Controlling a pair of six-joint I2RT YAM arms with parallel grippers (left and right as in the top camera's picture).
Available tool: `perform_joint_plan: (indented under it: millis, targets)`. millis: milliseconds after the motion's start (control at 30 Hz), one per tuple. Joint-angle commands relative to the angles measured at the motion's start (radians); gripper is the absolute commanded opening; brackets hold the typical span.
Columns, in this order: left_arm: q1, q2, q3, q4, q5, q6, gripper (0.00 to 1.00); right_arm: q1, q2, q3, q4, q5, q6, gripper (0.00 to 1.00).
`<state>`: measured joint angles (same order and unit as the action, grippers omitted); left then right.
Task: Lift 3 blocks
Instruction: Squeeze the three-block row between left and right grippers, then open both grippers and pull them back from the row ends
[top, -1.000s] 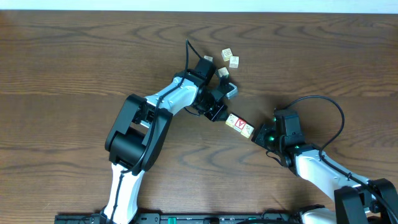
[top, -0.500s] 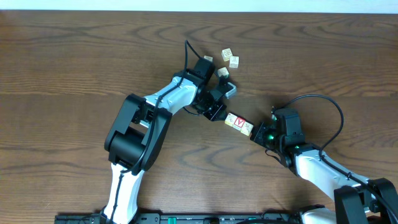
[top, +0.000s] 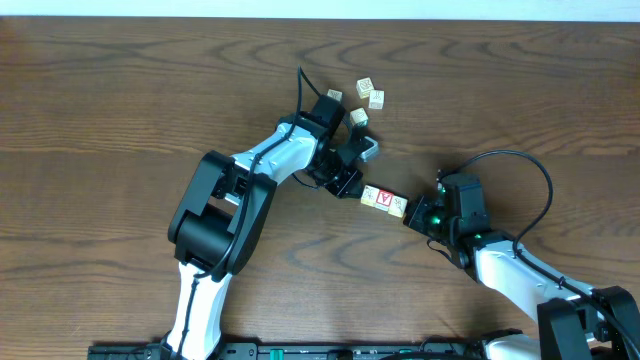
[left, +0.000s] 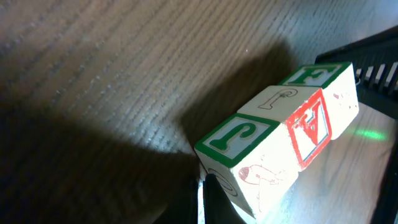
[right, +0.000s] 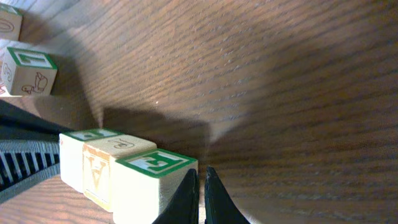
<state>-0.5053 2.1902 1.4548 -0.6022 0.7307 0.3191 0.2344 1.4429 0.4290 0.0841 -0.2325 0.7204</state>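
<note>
- The left gripper (top: 347, 183) was mostly hidden under its own wrist in the overhead view. In the left wrist view only its dark fingertips showed at the bottom edge, pressed together and touching the near end of the blocks (top: 383, 200).
- From overhead, the marks on the loose cubes (top: 377, 99) above the left gripper were too small to read. The right wrist view showed only two of them, the upper one cut off by the frame's corner.
- Whether the blocks' undersides were clear of the table (top: 120, 100) could not be made out. A shadow lay beside the row in both wrist views.
- The right gripper (top: 414, 213) showed in its own view as two slim fingertips closed against each other, set at the other end of the row. The nearest block's lower part ran out of that frame.
- Count: two arms, one gripper each.
- Count: three blocks in one straight line, faces touching, held end to end between the two closed grippers near the table's middle. The red-faced block (left: 309, 127) was in the middle, with a green-lettered block on either side.
- Count: four loose cubes, near one another and apart from the row.
</note>
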Motion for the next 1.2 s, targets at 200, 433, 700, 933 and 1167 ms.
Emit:
perform_joint_plan:
  millis: [200, 433, 700, 933, 1167]
  targets:
    - [-0.007, 0.017, 0.011, -0.034, 0.014, 0.020, 0.07, -0.046, 0.016, -0.005, 0.009, 0.007, -0.079, 0.01]
    - [-0.007, 0.017, 0.011, -0.034, 0.013, 0.021, 0.07, -0.059, 0.016, -0.005, 0.010, 0.006, -0.090, 0.01]
    - [-0.006, 0.017, 0.011, -0.017, -0.007, 0.021, 0.07, -0.045, 0.016, -0.005, -0.031, -0.065, -0.136, 0.01]
    - [-0.006, 0.017, 0.011, -0.014, -0.010, 0.020, 0.07, -0.040, 0.016, -0.005, -0.031, -0.138, -0.200, 0.01]
    - [-0.006, 0.017, 0.011, -0.014, -0.010, 0.020, 0.07, -0.040, 0.017, -0.005, -0.005, -0.138, -0.207, 0.01]
